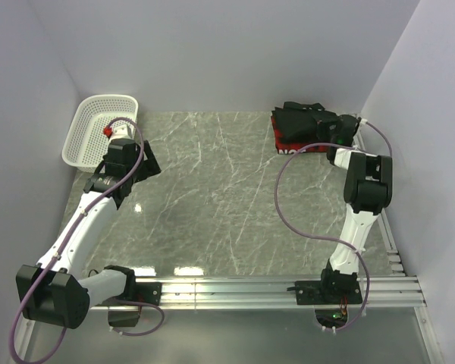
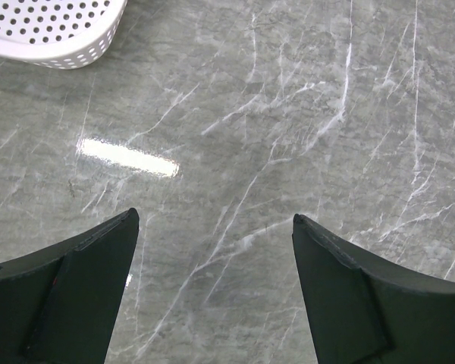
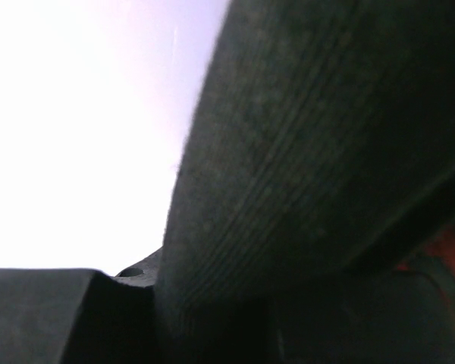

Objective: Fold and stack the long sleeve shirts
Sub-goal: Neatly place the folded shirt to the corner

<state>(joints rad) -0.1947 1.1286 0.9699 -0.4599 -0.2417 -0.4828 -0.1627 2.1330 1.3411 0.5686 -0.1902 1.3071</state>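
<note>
The grey, white-veined marble table held one pile of clothes at its 1 o'clock corner, close to the back wall and the right wall. The plain black collared fabric shirt lay bunched on top. The red-and-black buffalo plaid fabric shirt lay under it, showing only as a red strip along the pile's 6 o'clock edge and 9 o'clock side. The two garments touched, one resting on the other.

The right gripper was at the pile's 3 o'clock side, against the black shirt. In its wrist view a thick fold of dark ribbed cloth filled most of the frame, with a sliver of red at 4 o'clock and one dark finger at 7 o'clock. The cloth hid the jaws, so I could not tell whether they pinched it or only pressed into it.

The white perforated plastic basket stood at the table's 10 o'clock corner. The left gripper hovered just beside the basket at its 5 o'clock side, above bare marble. Its two dark fingers were spread wide with nothing between them. The basket's rim sat at 11 o'clock in that wrist view, apart from the fingers.
</note>
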